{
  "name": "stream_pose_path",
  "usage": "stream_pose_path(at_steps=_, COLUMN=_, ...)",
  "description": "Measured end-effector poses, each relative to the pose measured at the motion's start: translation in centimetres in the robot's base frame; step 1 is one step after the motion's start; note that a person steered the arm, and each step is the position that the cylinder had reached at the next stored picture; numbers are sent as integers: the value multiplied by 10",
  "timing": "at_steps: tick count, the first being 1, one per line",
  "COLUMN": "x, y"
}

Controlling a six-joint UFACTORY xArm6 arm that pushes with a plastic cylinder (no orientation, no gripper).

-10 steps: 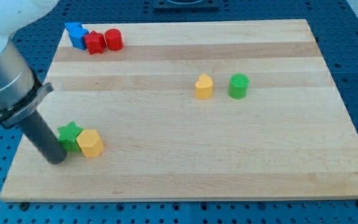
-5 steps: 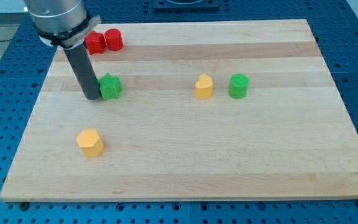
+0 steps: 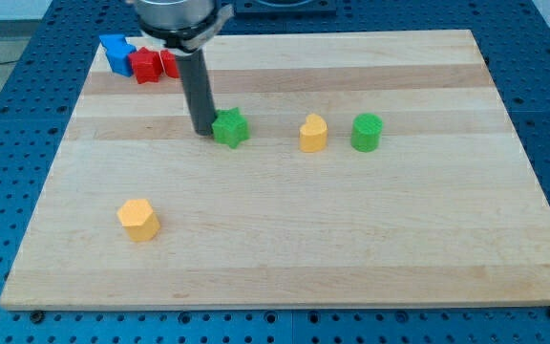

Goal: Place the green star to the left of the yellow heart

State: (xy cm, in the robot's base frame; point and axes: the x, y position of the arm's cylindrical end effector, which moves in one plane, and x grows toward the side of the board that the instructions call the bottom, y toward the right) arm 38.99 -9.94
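The green star [image 3: 230, 127] lies on the wooden board [image 3: 285, 239], a little above the board's middle and left of centre. My tip [image 3: 203, 131] touches the star's left side. The yellow heart [image 3: 313, 133] stands to the star's right, with a gap of about one block's width between them. The rod rises from the tip toward the view's top.
A green cylinder [image 3: 367, 132] stands just right of the yellow heart. A yellow hexagon block [image 3: 139, 219] lies at the lower left. A blue block [image 3: 117, 53], a red block [image 3: 145, 66] and a second red block [image 3: 170, 63], partly hidden by the rod, cluster at the top left corner.
My tip has pushed the green star up from beside the yellow hexagon and then to the right, toward the yellow heart. The other blocks have not moved.
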Motion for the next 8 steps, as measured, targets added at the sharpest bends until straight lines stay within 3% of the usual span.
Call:
stream_pose_path(at_steps=2, x=0, y=46)
stream_pose_path(at_steps=8, x=-30, y=57)
